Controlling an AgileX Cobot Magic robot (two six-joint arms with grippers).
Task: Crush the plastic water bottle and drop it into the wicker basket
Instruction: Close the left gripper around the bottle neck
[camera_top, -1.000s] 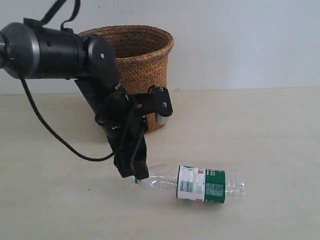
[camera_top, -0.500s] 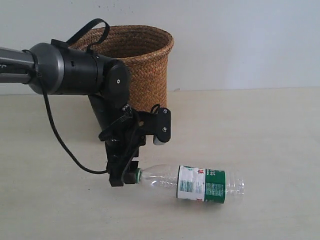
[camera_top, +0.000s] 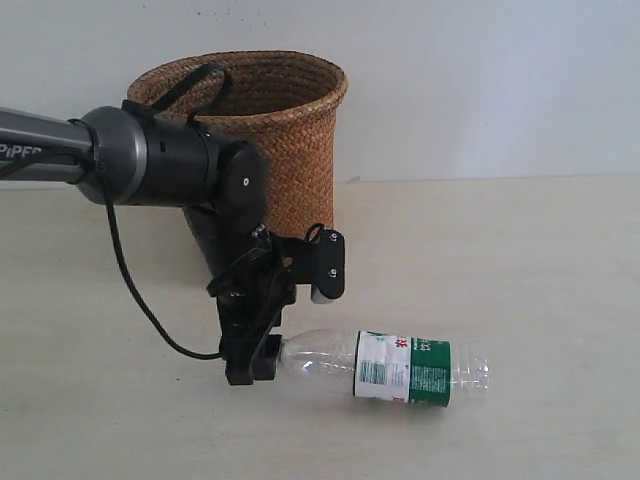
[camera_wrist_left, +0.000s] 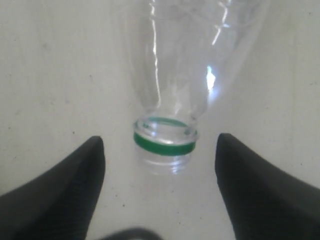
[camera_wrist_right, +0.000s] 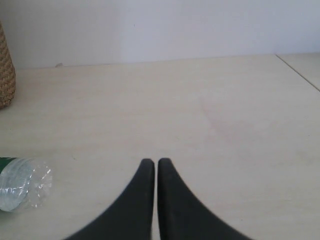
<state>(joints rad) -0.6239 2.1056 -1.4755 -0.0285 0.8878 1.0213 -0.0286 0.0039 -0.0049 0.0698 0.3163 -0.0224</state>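
The plastic water bottle (camera_top: 405, 368) lies on its side on the pale table (camera_top: 540, 260), in front of the wicker basket (camera_top: 290, 150) and apart from it. Its neck points towards the left gripper (camera_top: 258, 362) and its ribbed base points away, to the right of the exterior view. The white-and-green label (camera_top: 403, 368) wraps the middle of the body, which keeps a rounded form. The left gripper is lowered to table level at the neck end. In the left wrist view its two dark fingers (camera_wrist_left: 65, 185) stand spread wide, one on each side of the neck and its green ring (camera_wrist_left: 164, 145). Clear table shows between each finger and the plastic, so the fingers are released and touch nothing. The basket stands upright behind the left arm, its rolled rim well above the bottle. The right gripper (camera_wrist_right: 152, 162) is clenched, its fingers pressed together with nothing between them. It hovers over bare table, with the bottle's base off to one side in its view.
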